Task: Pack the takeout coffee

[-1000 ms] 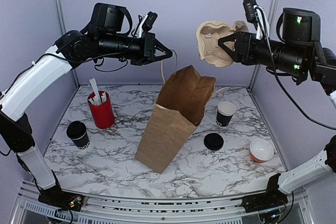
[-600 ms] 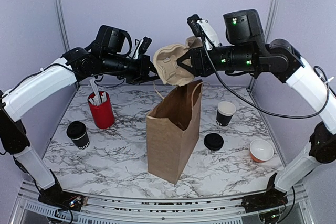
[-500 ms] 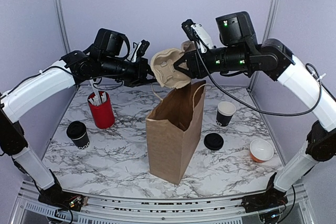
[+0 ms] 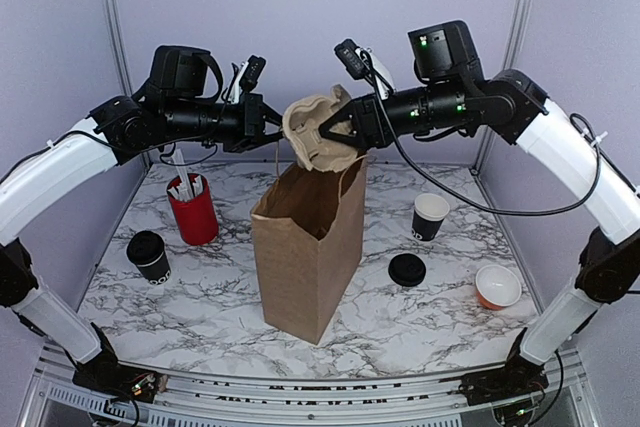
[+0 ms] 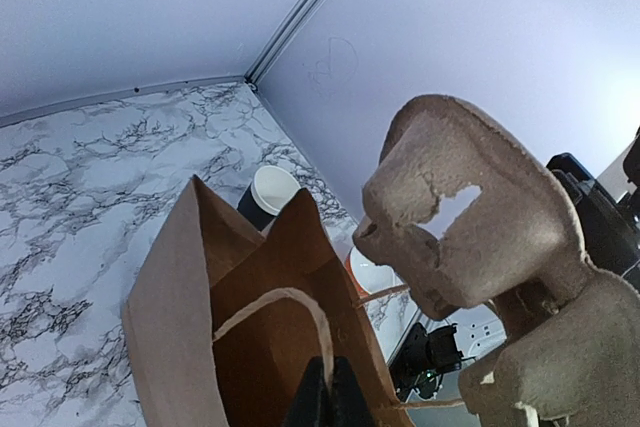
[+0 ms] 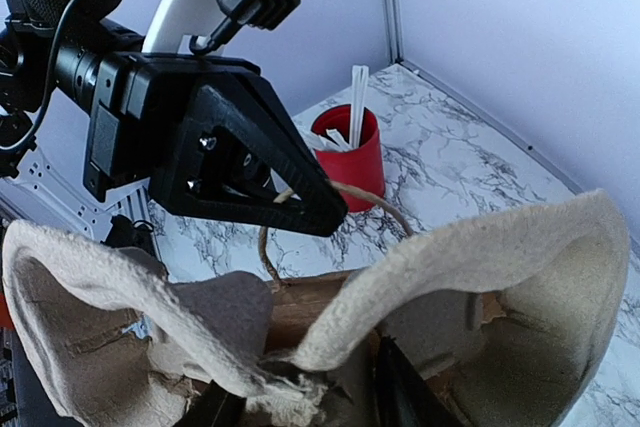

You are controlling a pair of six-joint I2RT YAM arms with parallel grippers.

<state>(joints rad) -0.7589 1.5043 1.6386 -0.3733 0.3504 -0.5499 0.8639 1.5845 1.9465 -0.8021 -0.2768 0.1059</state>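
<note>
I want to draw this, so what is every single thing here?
Brown paper bag: one, brown, mid-table.
Beige pulp cup carrier: one, beige, over the bag.
Lidded black paper cup: one, black, left.
Open black paper cup: one, white inside, right.
Loose black plastic lid: one, black, near open cup.
Red cup of white stirrers: one, red, back left.
Small orange bowl: one, white inside, front right.
White marble table: one, underneath.
Left hand: one, black, pinching bag's handle.
Right hand: one, black, gripping carrier.

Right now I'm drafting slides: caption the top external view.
Left gripper pinches the paper bag by its handle; right gripper holds a pulp carrier over its mouth.
</note>
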